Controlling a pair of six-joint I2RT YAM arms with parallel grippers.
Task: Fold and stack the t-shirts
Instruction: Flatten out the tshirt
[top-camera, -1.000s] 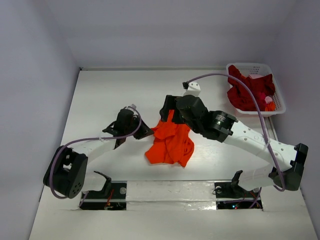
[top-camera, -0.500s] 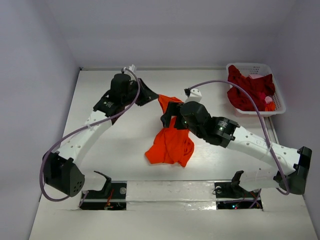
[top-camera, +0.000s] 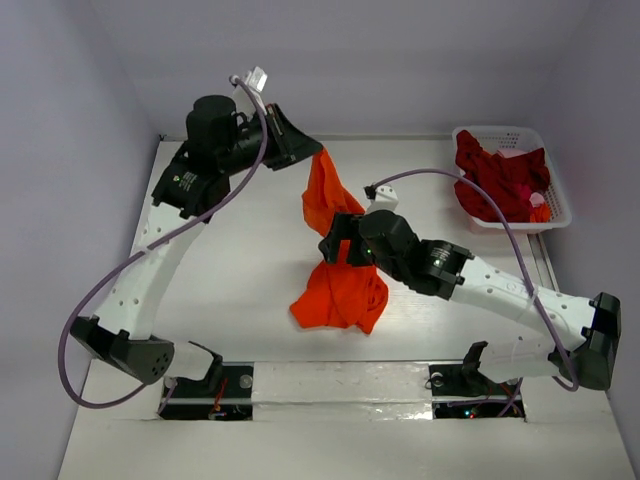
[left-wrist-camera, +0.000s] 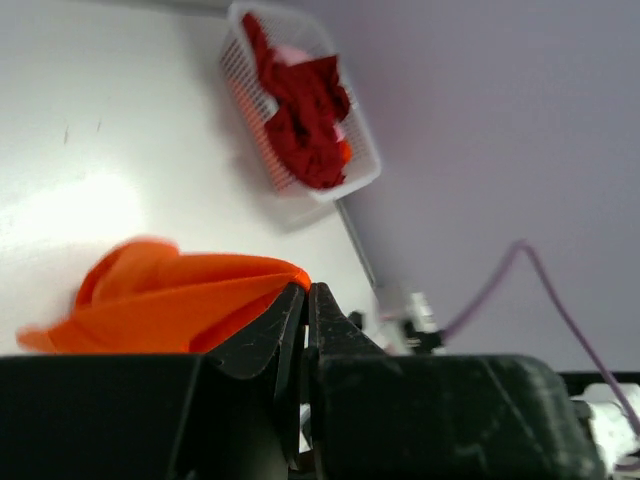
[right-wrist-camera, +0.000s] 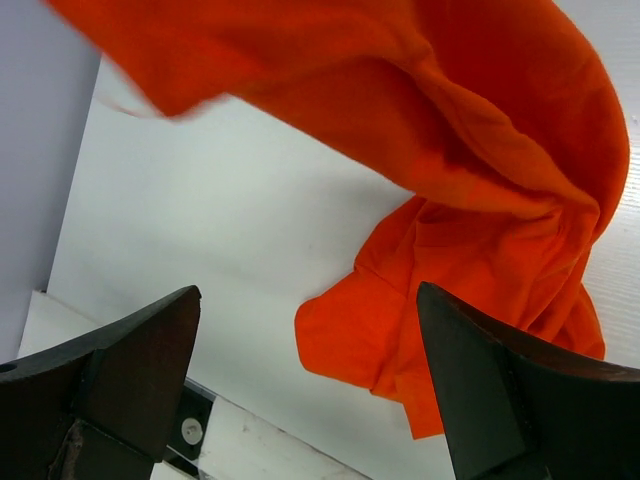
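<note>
T-shirts, two, on the white flat table (top-camera: 230, 300).

The bright orange soft cloth t-shirt (top-camera: 345, 295) is mid-table. Its lower bulk lies bunched on the surface, and one edge is drawn up into a tall peak toward the far left.

The dark crimson crumpled cloth t-shirt (top-camera: 500, 180) sits inside the white plastic lattice basket (top-camera: 500, 129) at the far right corner. It is well apart from both arms.

The left gripper (top-camera: 314, 152) is raised high, jaws pinched fully together on the top edge of the orange shirt. The left wrist view shows cloth wedged at the tips.

The right gripper (top-camera: 338, 240) has its jaws spread wide and holds nothing. It hangs just beside the hanging cloth, above the bunch.

My reading is that the step in hand is lifting the orange shirt to open it out before folding; stacking is far off.

To do it well, I would take the right gripper to a free hem or shoulder edge near the left pinch and catch one layer only. I would then draw the arms apart evenly and lay the shirt flat.

Risks are grabbing doubled cloth, or the thin pinched edge slipping under the shirt's weight.
</note>
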